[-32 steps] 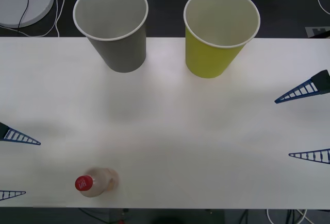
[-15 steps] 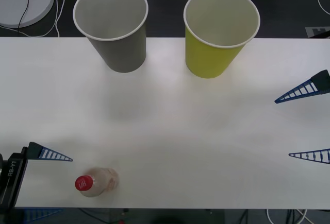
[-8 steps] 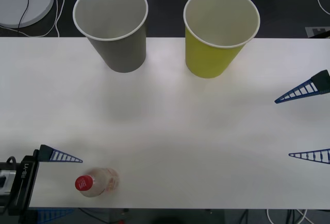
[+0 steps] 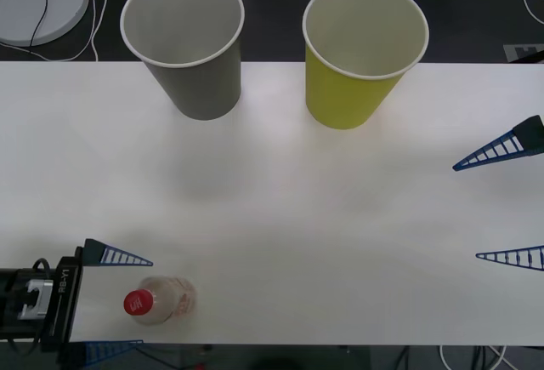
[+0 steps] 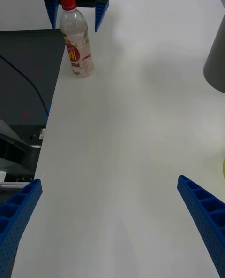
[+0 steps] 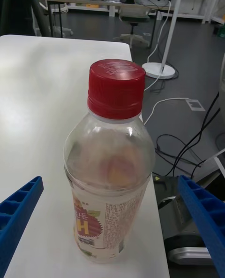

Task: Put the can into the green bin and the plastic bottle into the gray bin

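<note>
- The small clear plastic bottle (image 4: pixel 159 300) with a red cap stands upright at the white tabletop's (image 4: pixel 280 217) near left edge.
- The left gripper (image 4: pixel 115 304), fingers spread, faces it to straddle its body.
- The right gripper (image 4: pixel 501 204) waits open at the right edge.

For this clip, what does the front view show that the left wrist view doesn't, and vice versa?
Front view alone: the gray bin and the green bin standing upright at the table's far edge, and the right gripper, open, near the right edge. Left wrist view alone: the bottle's label close up, plus the room's furniture. Shared: the upright plastic bottle with its red cap, the white table, and the open left gripper flanking the bottle without touching it.
</note>
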You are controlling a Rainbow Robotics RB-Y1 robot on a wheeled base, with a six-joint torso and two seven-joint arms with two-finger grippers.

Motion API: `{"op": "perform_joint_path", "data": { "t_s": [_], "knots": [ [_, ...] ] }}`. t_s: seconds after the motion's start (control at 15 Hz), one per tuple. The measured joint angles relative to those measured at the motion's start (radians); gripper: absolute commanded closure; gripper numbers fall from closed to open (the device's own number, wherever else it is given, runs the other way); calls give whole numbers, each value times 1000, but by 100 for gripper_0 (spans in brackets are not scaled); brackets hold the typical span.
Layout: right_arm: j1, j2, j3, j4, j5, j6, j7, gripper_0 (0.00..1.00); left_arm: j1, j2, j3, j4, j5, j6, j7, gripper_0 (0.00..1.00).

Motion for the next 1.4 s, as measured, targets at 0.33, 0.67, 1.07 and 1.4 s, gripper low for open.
{"op": "perform_joint_path", "data": {
  "t_s": [0.33,0.67,1.07,1.4],
  "knots": [
    [0,0,0,0,0,0,0,0,-3,-34,0,-13,-22,2,17,0],
    [0,0,0,0,0,0,0,0,-7,-77,-2,-21,-49,4,35,0],
    [0,0,0,0,0,0,0,0,-11,-106,-3,-23,-57,4,38,19],
    [0,0,0,0,0,0,0,0,-11,-107,-4,-33,-64,-4,28,100]
  ]
}}
